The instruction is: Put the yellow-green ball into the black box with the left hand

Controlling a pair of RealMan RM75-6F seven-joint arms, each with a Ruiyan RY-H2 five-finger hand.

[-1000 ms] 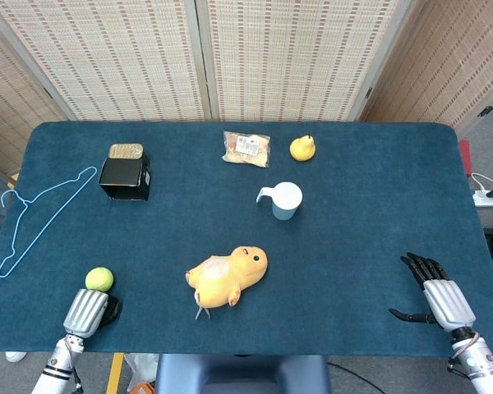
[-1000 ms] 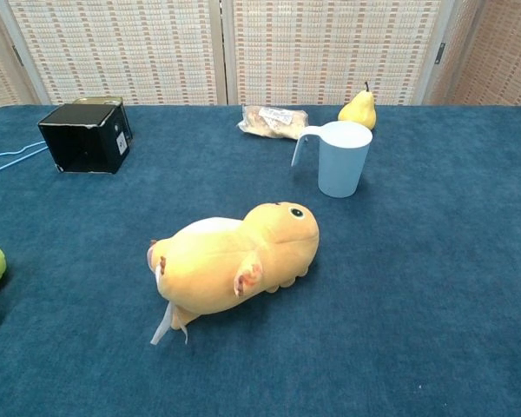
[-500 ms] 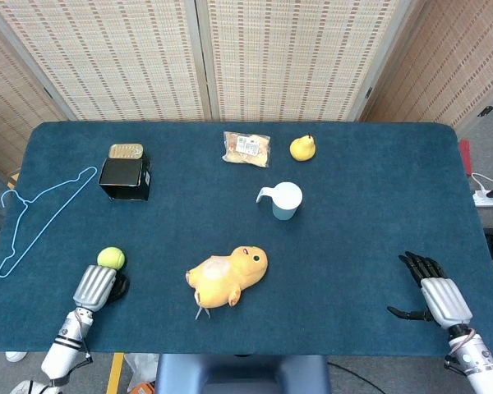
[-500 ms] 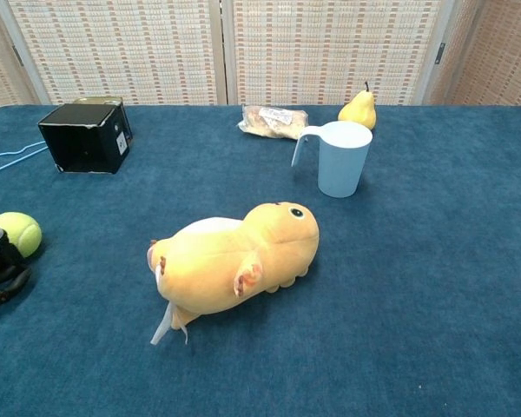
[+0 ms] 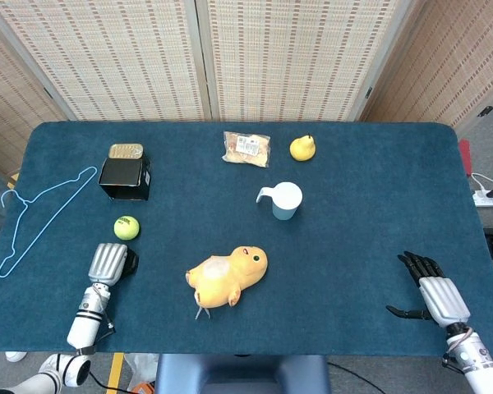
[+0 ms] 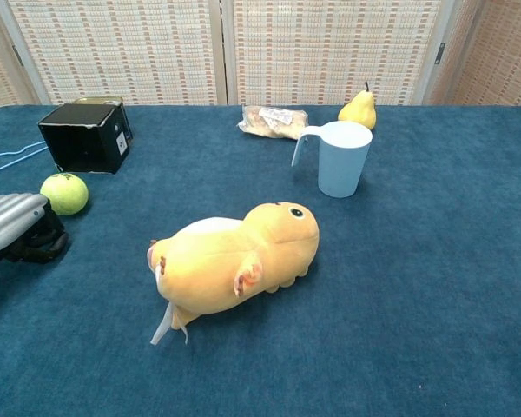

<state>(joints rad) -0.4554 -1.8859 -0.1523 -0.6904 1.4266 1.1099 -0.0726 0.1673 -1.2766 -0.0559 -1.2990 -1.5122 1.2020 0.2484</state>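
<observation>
Ball [image 5: 126, 227], round, yellow-green, fuzzy.

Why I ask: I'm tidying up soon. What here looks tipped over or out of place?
The black box lies on its side, opening facing sideways, in the chest view. The yellow plush toy also lies toppled. The white cup and pear stand upright.

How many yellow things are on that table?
3: the yellow-green ball near the left robot hand, the plush duck in the middle, and the pear at the far edge. None seem hidden.
</observation>
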